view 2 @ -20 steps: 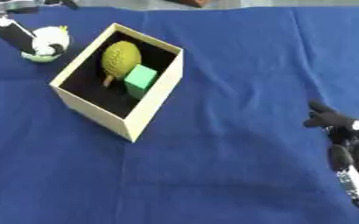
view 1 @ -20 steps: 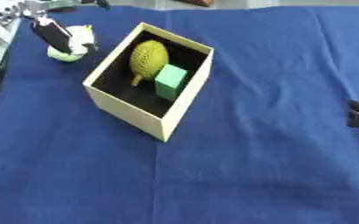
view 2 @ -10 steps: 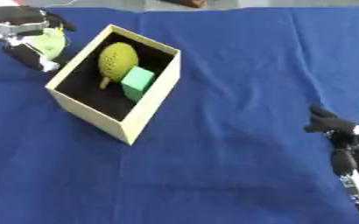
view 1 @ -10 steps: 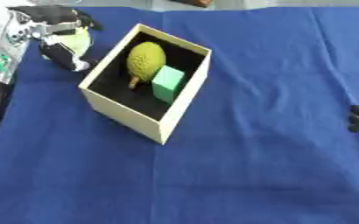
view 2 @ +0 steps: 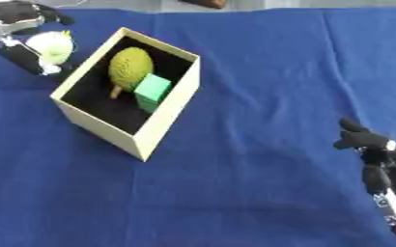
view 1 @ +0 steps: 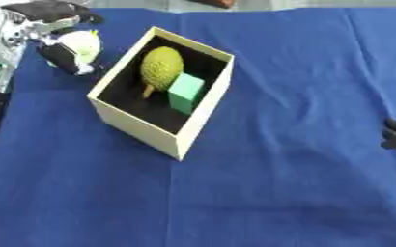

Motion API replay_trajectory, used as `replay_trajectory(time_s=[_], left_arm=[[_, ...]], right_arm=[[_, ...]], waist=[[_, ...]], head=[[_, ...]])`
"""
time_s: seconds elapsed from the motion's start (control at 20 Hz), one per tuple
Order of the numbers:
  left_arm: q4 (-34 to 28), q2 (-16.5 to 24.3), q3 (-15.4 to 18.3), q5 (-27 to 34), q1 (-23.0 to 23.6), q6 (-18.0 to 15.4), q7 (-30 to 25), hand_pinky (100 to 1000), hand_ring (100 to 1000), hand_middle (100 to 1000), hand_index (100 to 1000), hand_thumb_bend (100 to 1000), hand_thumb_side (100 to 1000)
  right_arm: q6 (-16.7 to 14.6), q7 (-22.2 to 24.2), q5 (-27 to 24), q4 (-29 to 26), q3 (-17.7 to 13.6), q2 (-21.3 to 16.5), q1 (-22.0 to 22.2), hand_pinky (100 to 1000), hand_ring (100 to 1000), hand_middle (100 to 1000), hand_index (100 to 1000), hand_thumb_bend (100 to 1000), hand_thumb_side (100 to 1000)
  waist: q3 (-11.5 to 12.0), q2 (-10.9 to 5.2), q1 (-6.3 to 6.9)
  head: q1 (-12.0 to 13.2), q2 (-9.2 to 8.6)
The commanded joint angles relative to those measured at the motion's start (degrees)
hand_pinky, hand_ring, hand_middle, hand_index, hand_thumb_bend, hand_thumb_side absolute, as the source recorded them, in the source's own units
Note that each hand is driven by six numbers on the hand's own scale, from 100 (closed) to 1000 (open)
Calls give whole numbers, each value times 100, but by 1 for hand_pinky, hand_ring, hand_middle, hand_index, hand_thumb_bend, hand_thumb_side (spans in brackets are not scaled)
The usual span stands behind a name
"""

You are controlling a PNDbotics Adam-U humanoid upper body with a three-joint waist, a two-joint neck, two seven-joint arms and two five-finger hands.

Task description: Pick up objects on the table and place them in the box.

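Blue-clothed worktop (view 1: 277,183): left hand (view 1: 53,29) was curled around a pale round object (view 1: 81,44) beside the box (view 1: 150,128), evidently for loading.

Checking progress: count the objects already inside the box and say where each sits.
2. A bumpy yellow-green fruit lies toward the far end of the box, and a green block leans right beside it. The near wall may hide something small.

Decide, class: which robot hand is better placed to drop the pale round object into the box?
The left robot hand: it already holds the pale round object beside the box. The right robot hand sits far off, holding nothing.
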Motion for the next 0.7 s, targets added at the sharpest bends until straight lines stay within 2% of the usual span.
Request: replay_trajectory(time_s=[0.05, 0.25, 0.7], left_arm=[[-100, 239, 126, 50, -97, 124, 74, 1000, 963, 872, 986, 326, 332], [1, 253, 164, 23, -98, 285, 4, 1000, 967, 879, 988, 343, 390], [398, 205, 300, -247, -118, 602, -129, 1000, 964, 877, 983, 312, 483]], right_arm=[[29, 10, 47, -84, -10, -27, -14, 1000, 1000, 682, 810, 100, 510], [62, 26, 62, -84, 11, -10, -34, 1000, 1000, 681, 808, 100, 512], [153, 30, 125, -84, 15, 80, -67, 1000, 1000, 676, 804, 100, 521]], waist=[[12, -101, -9], [12, -82, -15], [-65, -9, -2]], head=[[-15, -59], [-13, -76], [-3, -131]])
